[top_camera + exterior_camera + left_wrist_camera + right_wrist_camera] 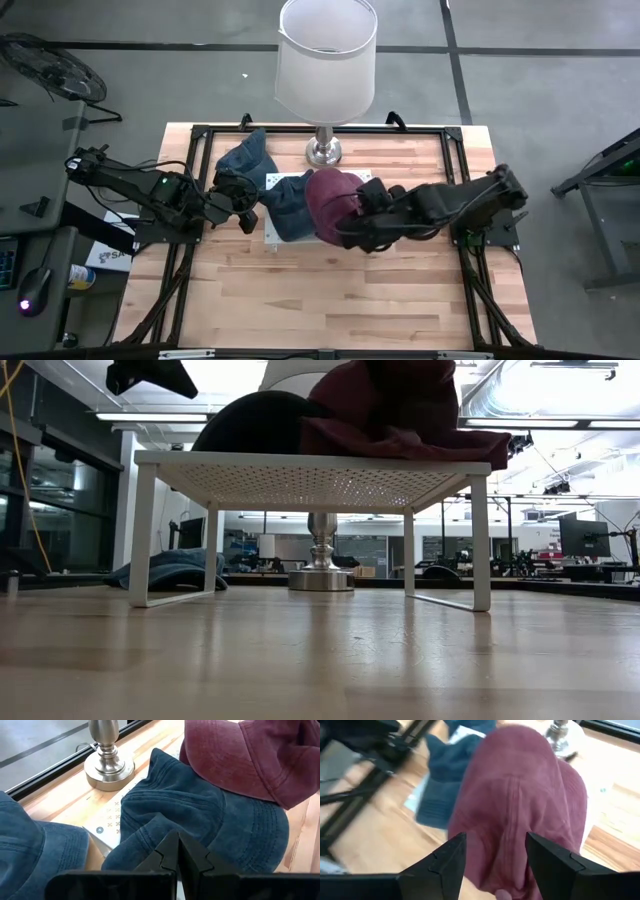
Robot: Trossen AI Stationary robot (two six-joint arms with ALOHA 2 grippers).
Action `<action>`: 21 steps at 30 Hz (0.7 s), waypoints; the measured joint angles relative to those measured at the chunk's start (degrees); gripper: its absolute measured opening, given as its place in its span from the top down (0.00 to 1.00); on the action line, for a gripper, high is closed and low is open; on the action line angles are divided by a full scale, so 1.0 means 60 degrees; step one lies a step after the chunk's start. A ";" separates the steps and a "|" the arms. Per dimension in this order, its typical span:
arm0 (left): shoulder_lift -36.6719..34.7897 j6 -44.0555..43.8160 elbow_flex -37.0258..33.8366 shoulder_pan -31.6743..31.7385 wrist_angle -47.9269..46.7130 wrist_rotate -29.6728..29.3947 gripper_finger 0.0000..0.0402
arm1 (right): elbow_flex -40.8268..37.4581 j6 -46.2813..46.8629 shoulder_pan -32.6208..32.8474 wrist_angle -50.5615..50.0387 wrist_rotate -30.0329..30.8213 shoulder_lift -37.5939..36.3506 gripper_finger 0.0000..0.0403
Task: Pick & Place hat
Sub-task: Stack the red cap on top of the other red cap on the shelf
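A maroon cap lies on a white wire rack, overlapping a blue cap beside it on the rack top. A second blue cap lies on the table left of the lamp base. My left gripper is shut and sits at the left edge of the blue cap on the rack. My right gripper is open, coming from the right, with its fingers on either side of the maroon cap's near-right part. My left gripper's shut fingertips point at the lower edge of the rack's blue cap; whether they touch it, I cannot tell. My right gripper's fingers stand on either side of the maroon cap's crown; whether they touch the cloth, I cannot tell.
A table lamp with a white shade and metal base stands at the far edge, just behind the rack. Bare wood lies toward the near edge. A black frame runs around the tabletop.
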 joint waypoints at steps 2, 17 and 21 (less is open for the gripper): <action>0.0000 0.0000 0.0001 0.0000 -0.0002 0.0000 1.00 | 0.0018 -0.0234 -0.0097 0.0193 0.0016 -0.0192 0.51; 0.0000 -0.0002 0.0001 0.0000 0.0060 0.0004 1.00 | -0.0023 -0.1465 -0.1595 0.0222 -0.2376 -0.0345 0.47; 0.0000 -0.0001 0.0001 0.0000 0.0060 0.0004 1.00 | -0.0025 -0.1889 -0.1830 0.0236 -0.2619 -0.0204 0.47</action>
